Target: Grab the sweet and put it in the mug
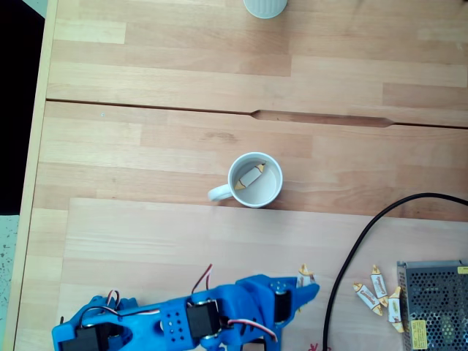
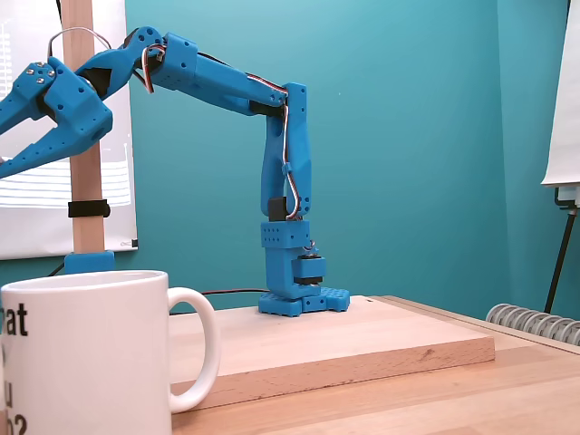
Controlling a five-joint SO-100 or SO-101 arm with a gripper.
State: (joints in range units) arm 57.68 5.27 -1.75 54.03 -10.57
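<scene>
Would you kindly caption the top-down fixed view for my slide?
A sweet lies inside the white mug; blue arm below, spare sweets at right.

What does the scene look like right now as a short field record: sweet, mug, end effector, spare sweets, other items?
sweet: one lies inside the mug
mug: white, upright on the wooden table, handle pointing lower left in the top-down fixed view
end effector: raised in the air at the left of the side fixed view, holding a sweet; open or shut unclear
spare sweets: three by the metal box, one in the gripper
other items: black cable, ribbed cup at top edge
</scene>
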